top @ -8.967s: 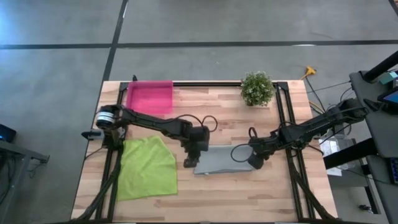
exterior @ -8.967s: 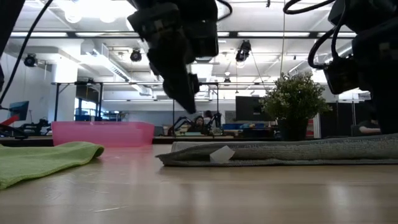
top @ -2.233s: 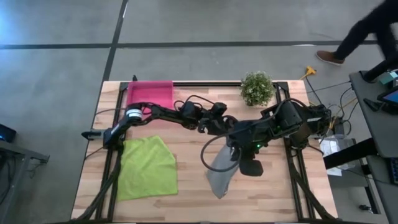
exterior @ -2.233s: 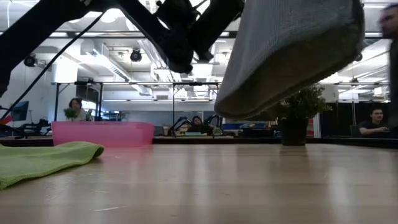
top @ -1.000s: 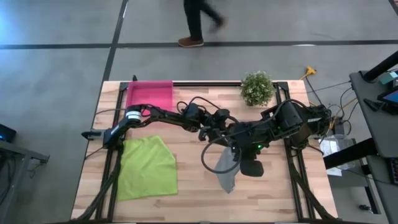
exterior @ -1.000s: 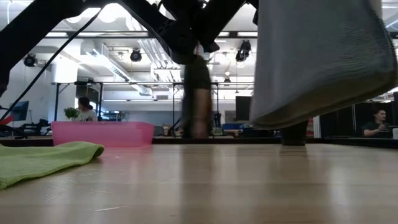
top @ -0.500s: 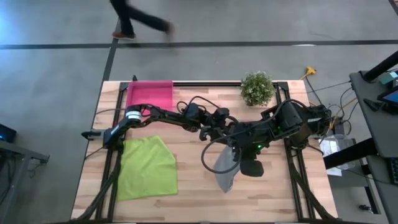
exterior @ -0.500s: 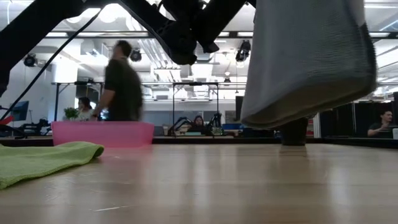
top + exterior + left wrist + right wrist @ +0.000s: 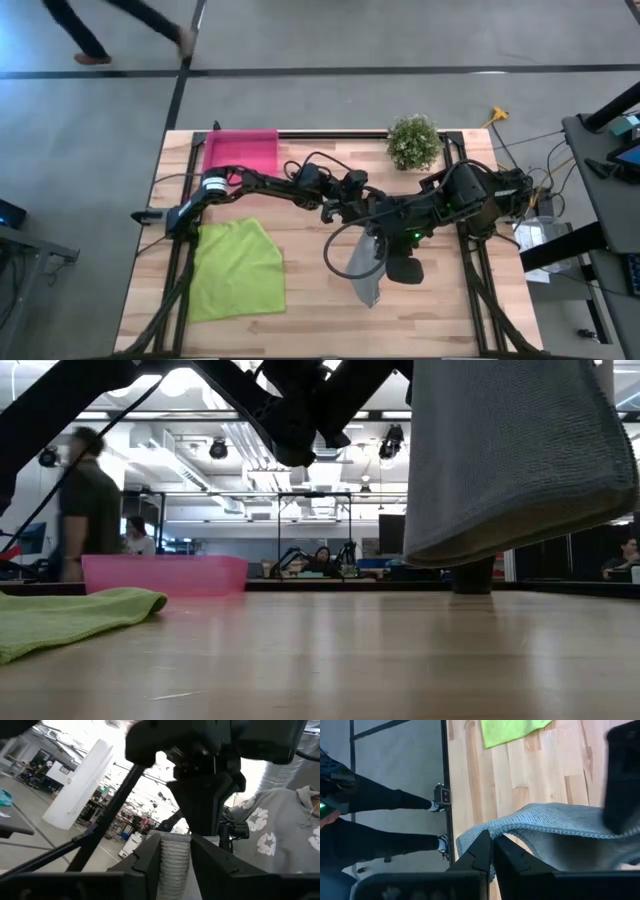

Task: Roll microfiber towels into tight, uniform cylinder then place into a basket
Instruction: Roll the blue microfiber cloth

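The grey towel [image 9: 365, 268] hangs bunched above the middle of the table, clear of the wood in the low view [image 9: 510, 460]. My right gripper [image 9: 492, 847] is shut on its top edge. My left gripper [image 9: 175, 865] reaches in from the table's left, just under the right one, its fingers closing on the towel's narrow bunched top. The lime green towel [image 9: 238, 270] lies flat at the near left. The pink basket [image 9: 240, 155] stands at the far left corner. My left gripper is closing on the grey towel's bunched upper strip [image 9: 175, 851] between its two fingers, just below my right gripper. The fingers come from the table's left and lie across the strip. The towel is lifted clear of the table. My right gripper pinches the grey towel's upper hem [image 9: 485, 831] between its shut fingers; one layer or several, I cannot tell. The towel hangs slack below the fingers, with no part on the table.
A small potted plant [image 9: 413, 140] stands at the far right of the table. A person [image 9: 85, 510] walks past beyond the far edge, and others sit farther back. Bare wood lies under the hanging towel and along the near edge.
The hanging grey towel has swayed a little, its lower end shifting slightly while its top stays in the grip. A person beyond the table has walked toward the left.
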Controlling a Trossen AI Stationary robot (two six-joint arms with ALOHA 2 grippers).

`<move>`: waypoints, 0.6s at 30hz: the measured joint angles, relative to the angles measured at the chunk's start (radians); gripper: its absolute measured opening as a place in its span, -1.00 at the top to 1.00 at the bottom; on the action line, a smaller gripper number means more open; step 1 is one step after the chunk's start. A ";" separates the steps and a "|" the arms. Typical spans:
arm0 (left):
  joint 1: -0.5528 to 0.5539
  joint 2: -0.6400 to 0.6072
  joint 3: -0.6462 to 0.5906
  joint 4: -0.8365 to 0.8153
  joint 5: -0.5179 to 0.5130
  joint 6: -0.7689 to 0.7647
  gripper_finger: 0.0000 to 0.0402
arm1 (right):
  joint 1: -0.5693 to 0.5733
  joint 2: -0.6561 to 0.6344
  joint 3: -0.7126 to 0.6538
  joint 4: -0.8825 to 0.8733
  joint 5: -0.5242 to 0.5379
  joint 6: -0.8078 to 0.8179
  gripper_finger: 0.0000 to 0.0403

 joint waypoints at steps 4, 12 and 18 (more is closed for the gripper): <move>0.019 0.000 0.000 -0.001 0.000 -0.001 0.63 | 0.004 0.000 0.000 -0.002 0.000 0.003 0.96; 0.032 0.000 -0.001 -0.017 0.028 -0.002 0.80 | 0.006 0.000 0.000 -0.002 0.000 0.003 0.96; 0.032 0.000 -0.001 -0.021 0.071 -0.002 0.97 | 0.006 0.000 0.000 -0.002 0.000 0.003 0.96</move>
